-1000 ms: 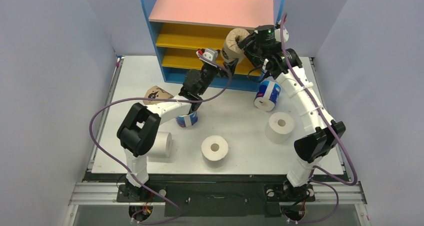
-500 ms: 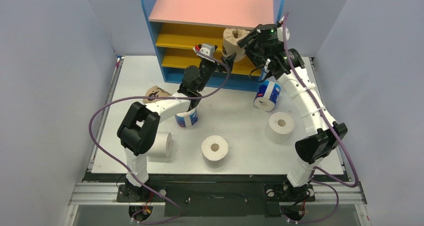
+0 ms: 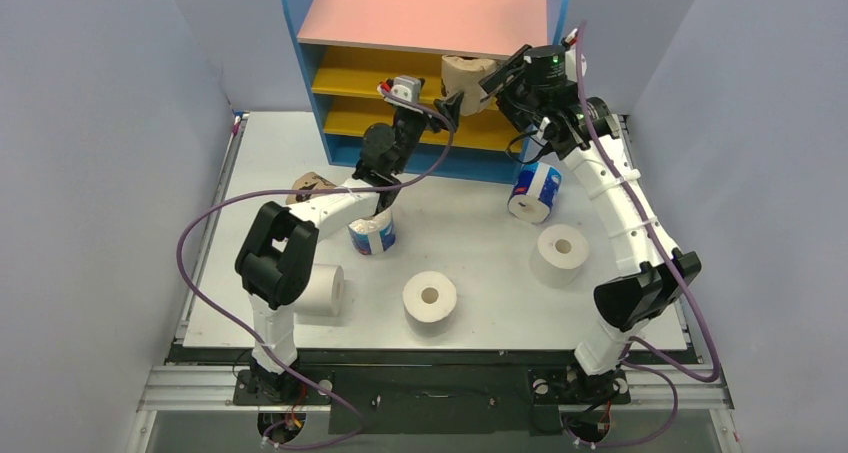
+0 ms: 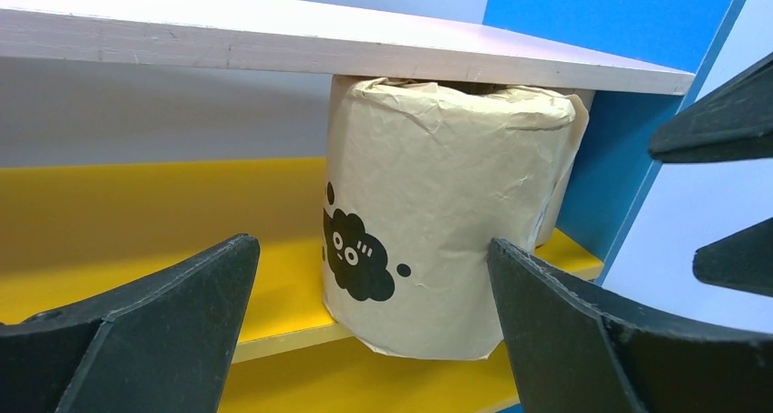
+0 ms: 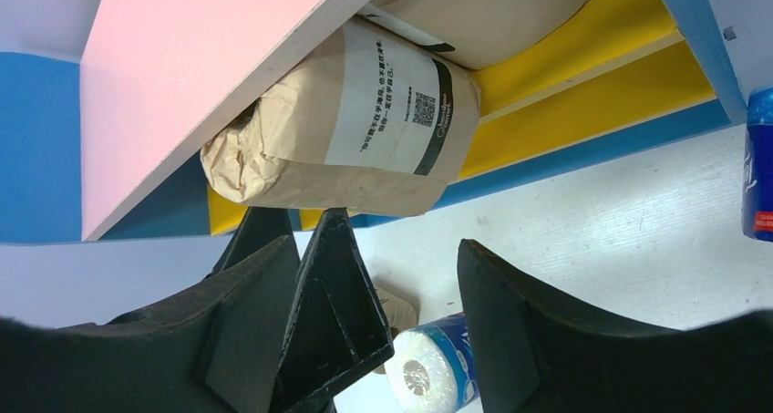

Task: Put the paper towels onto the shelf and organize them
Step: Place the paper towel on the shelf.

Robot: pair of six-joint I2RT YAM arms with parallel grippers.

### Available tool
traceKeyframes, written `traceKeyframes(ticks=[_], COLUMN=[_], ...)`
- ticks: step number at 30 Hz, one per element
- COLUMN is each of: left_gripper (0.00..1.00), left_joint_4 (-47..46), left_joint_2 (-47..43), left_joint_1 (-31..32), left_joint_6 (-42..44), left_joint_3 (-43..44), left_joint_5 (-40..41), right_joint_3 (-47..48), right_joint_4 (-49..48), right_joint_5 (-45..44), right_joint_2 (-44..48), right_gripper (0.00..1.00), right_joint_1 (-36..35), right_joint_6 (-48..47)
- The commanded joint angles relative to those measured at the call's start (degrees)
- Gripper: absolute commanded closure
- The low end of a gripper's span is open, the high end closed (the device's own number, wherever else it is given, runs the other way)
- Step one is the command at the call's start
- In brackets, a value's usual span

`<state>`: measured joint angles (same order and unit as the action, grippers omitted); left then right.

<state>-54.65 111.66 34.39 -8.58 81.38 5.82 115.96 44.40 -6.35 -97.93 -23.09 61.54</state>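
Shelf unit with blue side panels, pink top board and yellow lower boards (image 3: 430, 18) stands at the far edge of the white surface (image 3: 480, 228).

Tan paper-wrapped roll with a black cloud-face print (image 4: 438, 221): upright on the upper yellow board, towards the right end, at the front edge. Its top is tucked just under the pink board. A second tan roll (image 5: 492, 12) sits to the right of it; touching or just apart, can't tell.

Left pincer (image 4: 369, 249): fingers spread wide, level with the front roll's lower half, the roll just ahead of the tips. Pinching nothing.

Right pincer (image 5: 376, 246): fingers apart, nothing between them. It hangs just to the right of the front roll, clear of the wrapper. Both pincers are close together in front of the same shelf bay.

Loose on the surface:
- third tan roll (image 3: 308, 185), left side, mostly hidden behind the left arm
- blue-and-white printed roll (image 3: 372, 236), just beside the left forearm
- second blue-and-white roll (image 3: 535, 191), in front of the shelf's right end, under the right arm
- plain white roll (image 3: 562, 253), on end, core up, right of centre
- middle white roll (image 3: 430, 298), on end, core up, near edge
- white roll by the left elbow (image 3: 325, 288), partly covered by that arm
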Motion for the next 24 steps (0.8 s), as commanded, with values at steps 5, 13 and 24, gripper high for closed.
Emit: traceKeyframes(ticks=[5, 13, 24], left_gripper=[0.04, 0.04, 0.04], left_joint_4=[-0.4, 1.57, 2.48], left_joint_2=[0.93, 1.44, 1.95], left_joint_1=[-0.59, -1.25, -3.52], left_joint_6=[0.43, 1.53, 2.43], left_joint_3=[3.6, 5.26, 6.14], left_joint_5=[1.53, 3.23, 3.5], right_joint_3=[-0.75, -12.79, -39.15], right_joint_4=[-0.69, -5.42, -15.27], right_joint_5=[0.25, -1.3, -2.24], right_joint_2=[5.85, 15.64, 34.87], right_gripper=[0.39, 0.39, 0.39], right_joint_1=[0.65, 0.69, 0.55], right_joint_6=[-3.26, -7.24, -17.74])
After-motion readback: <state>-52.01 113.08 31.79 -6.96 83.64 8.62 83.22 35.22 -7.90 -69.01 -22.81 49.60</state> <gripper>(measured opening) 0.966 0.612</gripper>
